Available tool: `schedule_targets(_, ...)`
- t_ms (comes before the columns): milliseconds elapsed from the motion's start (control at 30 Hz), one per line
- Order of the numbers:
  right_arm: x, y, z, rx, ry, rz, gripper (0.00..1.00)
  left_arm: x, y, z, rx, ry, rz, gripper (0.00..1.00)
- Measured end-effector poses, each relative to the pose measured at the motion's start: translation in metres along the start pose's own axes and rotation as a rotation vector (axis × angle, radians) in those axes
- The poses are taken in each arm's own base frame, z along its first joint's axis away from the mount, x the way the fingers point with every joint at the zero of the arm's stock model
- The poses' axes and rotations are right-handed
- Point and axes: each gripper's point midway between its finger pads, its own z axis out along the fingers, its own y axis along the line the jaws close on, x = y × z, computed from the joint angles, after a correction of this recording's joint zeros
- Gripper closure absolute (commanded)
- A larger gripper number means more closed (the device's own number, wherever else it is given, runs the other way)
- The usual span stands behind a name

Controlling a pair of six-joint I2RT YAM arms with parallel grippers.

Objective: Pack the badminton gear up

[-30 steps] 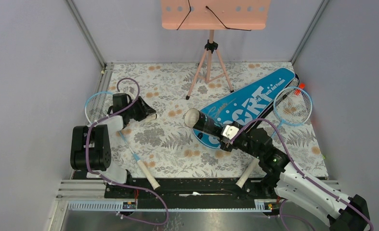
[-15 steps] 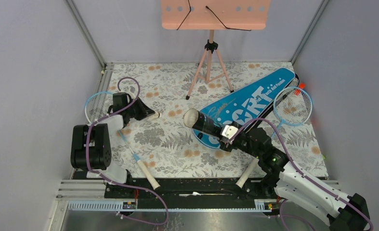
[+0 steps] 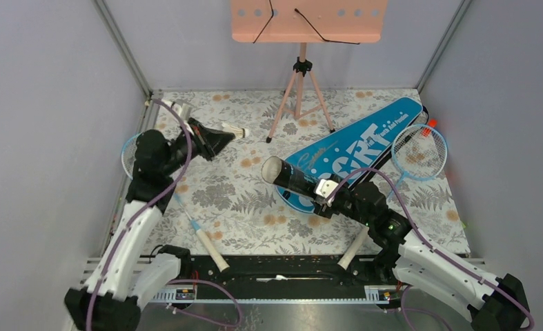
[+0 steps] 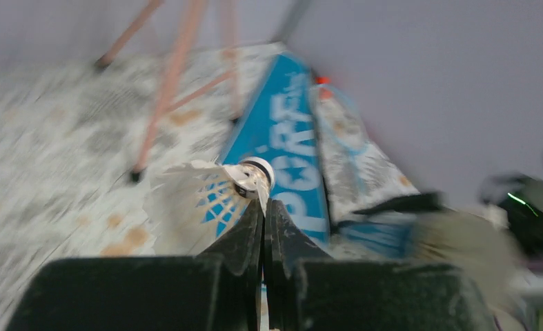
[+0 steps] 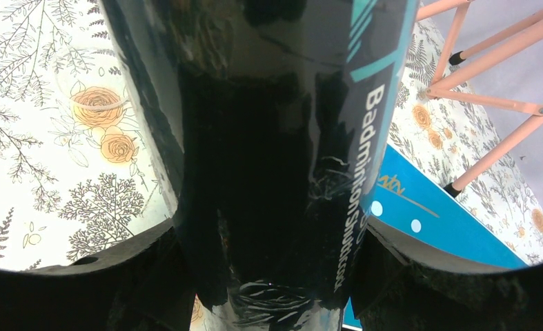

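- shuttle (image 3: 235, 131): off the cloth (image 3: 234, 200), pinched in the left gripper (image 3: 224, 138), back-left, just left of the stand's (image 3: 301, 89) feet
- left jaws are clamped tight together on it near the cork end, with the skirt fanning off to one side; the left wrist view is smeared, so I can't read the exact bite
- tube (image 3: 292, 178): right gripper (image 3: 323, 192) holds it round the body, jaws wide on either side; it looks lifted over the near end of the bag (image 3: 354, 145)
- tube's open mouth faces left, roughly toward the shuttle; the two are well apart with bare cloth between
- no view looks into the tube, so I can't tell what's already inside
- bag: flat and diagonal, mid-right to back-right, lettering up; looks not yet loaded
- right racket (image 3: 420, 153): head at the bag's far right edge, handle down by the front rail
- left racket (image 3: 210, 249): head partly hidden under the left arm, handle near the front rail
- stand: back centre, not part of the job
- step, my read: loading a shuttle into the tube; rackets and bag not dealt with yet, so a good share of the packing is left
- next: carry the shuttle across to the mouth, line its axis up with the tube's, go in cork first, let go only once the skirt is past the rim
- right arm should hold the tube steady, mouth tipped toward the incoming shuttle
- risk: thin bite near the cork, so the skirt could catch the rim and twist out; feathers crush easily, so no forcing
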Motion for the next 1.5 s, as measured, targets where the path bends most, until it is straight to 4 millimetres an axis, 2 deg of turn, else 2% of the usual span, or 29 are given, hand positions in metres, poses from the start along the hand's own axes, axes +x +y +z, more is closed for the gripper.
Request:
schedule_targets(67,0.000,0.000,0.000,0.000,0.000,0.000,0.91,-0.008,-0.061,-0.016,0.146,-0.037,0.129,1.00)
schedule_targets(100,0.000,0.000,0.000,-0.001,0.000,0.000,0.91,-0.005,-0.093,-0.027,0.242,-0.043,0.188,1.00)
schedule_targets(167,-0.001,0.000,0.000,-0.004,-0.004,-0.001,0.91,0.000,-0.135,-0.051,0.376,-0.056,0.271,1.00)
schedule_targets(200,-0.001,0.001,0.000,-0.006,-0.005,0.000,0.91,0.001,-0.149,-0.062,0.424,-0.072,0.308,1.00)
schedule_targets(267,-0.003,0.002,0.000,-0.013,-0.010,-0.001,0.91,0.000,-0.164,-0.077,0.481,-0.097,0.363,1.00)
schedule_targets(367,-0.004,0.003,0.000,-0.022,-0.013,-0.002,0.91,0.008,-0.171,-0.083,0.523,-0.086,0.412,1.00)
schedule_targets(533,-0.004,0.004,0.000,-0.027,-0.014,-0.004,0.91,0.038,-0.158,-0.066,0.508,0.061,0.425,1.00)
schedule_targets(700,-0.004,0.007,0.000,-0.044,-0.015,-0.006,0.91,0.062,-0.157,-0.056,0.531,0.171,0.452,1.00)
schedule_targets(967,-0.005,0.018,-0.002,-0.108,-0.022,-0.008,0.92,0.068,-0.179,-0.050,0.610,0.230,0.513,1.00)
schedule_targets(1200,-0.010,0.021,-0.004,-0.123,-0.045,-0.013,0.92,0.095,-0.186,-0.039,0.647,0.339,0.542,1.00)
schedule_targets(1467,-0.006,0.025,-0.006,-0.144,-0.030,-0.006,0.92,0.104,-0.200,-0.030,0.673,0.399,0.587,1.00)
schedule_targets(1500,-0.006,0.025,-0.006,-0.144,-0.030,-0.007,0.92,0.105,-0.200,-0.029,0.673,0.404,0.592,0.97)
